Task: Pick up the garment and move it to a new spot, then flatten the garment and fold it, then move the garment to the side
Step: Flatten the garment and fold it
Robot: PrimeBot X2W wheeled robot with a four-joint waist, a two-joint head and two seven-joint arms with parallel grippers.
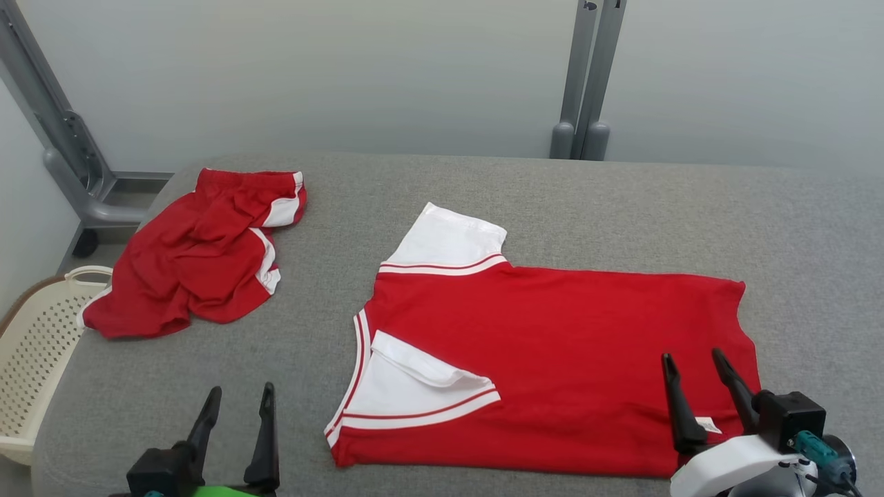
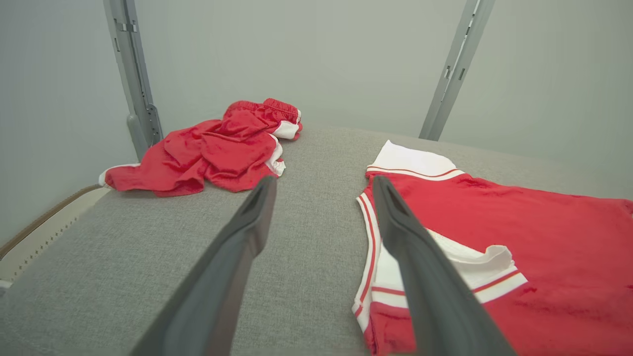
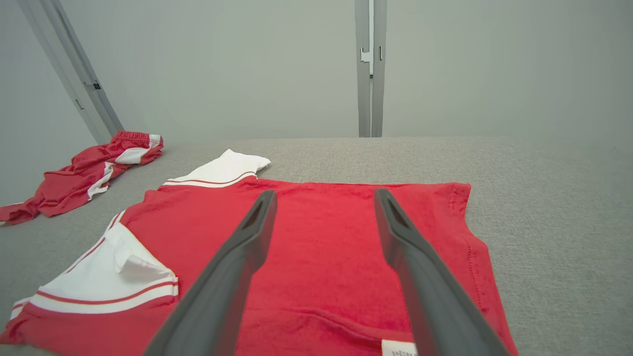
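Item: red shirt [image 1: 552,359], short-sleeved, with white red-striped sleeves and a white-trimmed neck. Location: right of the middle of the grey padded tabletop [image 1: 621,207], close to its front edge, with the neck toward the left edge and the hem toward the right edge. Disposition: spread flat except for the folded-in near side, presumably so that it can be folded further. The near sleeve [image 1: 414,386] is turned in over the chest, which reads as a first fold. The far sleeve [image 1: 449,238] lies out toward the back edge, not yet turned in. Condition: the cloth is mostly smooth, with soft creases by the hem and a small white label [image 1: 708,424] at the near hem edge. The right gripper [image 1: 692,355] stands over the near hem corner, its fingers spread and empty. The left gripper [image 1: 242,388] is at the front edge just left of the neck, over bare tabletop, fingers likewise spread. The pair seem placed to take the shirt's two ends. Also present: crumpled red shorts [image 1: 200,262] at the back left corner, well apart, and a cream perforated basket [image 1: 41,338] beyond the left edge.
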